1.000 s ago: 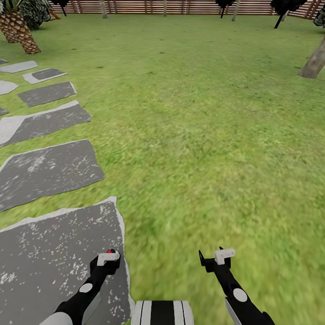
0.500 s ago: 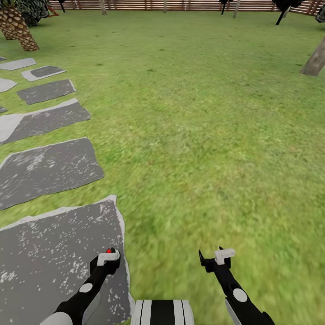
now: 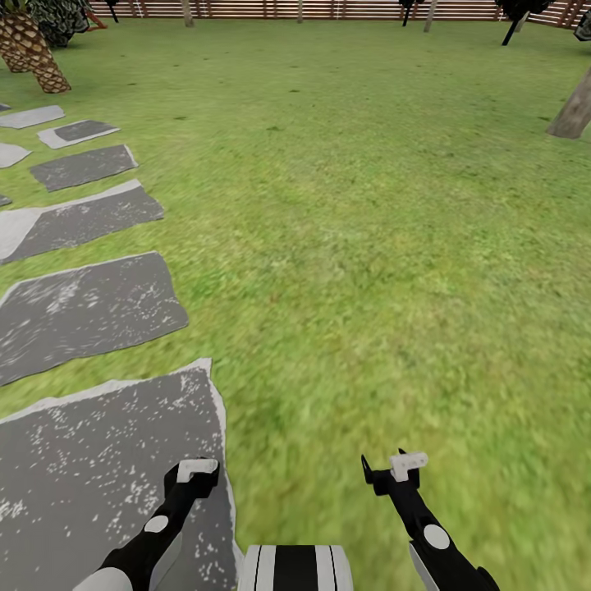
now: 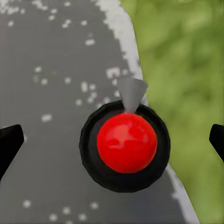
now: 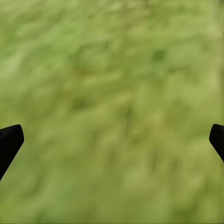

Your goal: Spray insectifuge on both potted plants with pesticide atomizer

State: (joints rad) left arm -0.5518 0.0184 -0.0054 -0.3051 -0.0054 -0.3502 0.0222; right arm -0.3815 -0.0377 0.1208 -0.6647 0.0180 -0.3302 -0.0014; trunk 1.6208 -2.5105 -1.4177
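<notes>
Open lawn (image 3: 369, 246) runs ahead to a slatted wooden fence (image 3: 345, 8) along the far edge of the garden. A line of grey stepping stones (image 3: 82, 308) comes down the left side, the nearest and largest slab lying under my left arm. Scaly palm trunk (image 3: 33, 53) far left, a leaning trunk (image 3: 570, 115) far right, dark shapes against the fence too small to name.

Step in hand, as I judge it: reaching for the pesticide atomizer with the left pincer. I see the pesticide atomizer in the left wrist view, but neither potted plant from the head camera or the wrists, so I cannot say where they are; nothing has been picked up.

Left pincer (image 3: 197, 469) hangs low over the edge of the near slab, right pincer (image 3: 408, 465) over bare grass. Both wrist views show the finger tips at the two outer edges with the atomizer between the left ones, not gripped, and nothing between the right, so both pincers stand apart and empty.

Left wrist view also shows a red ball in a black ring (image 4: 125, 144) with a small grey cone on it, sitting at the stone's edge. It is the atomizer.

Next move calls for lowering the left pincer around the sprayer and closing on it. Nothing blocks the way forward; the trunks are well off to the sides.
</notes>
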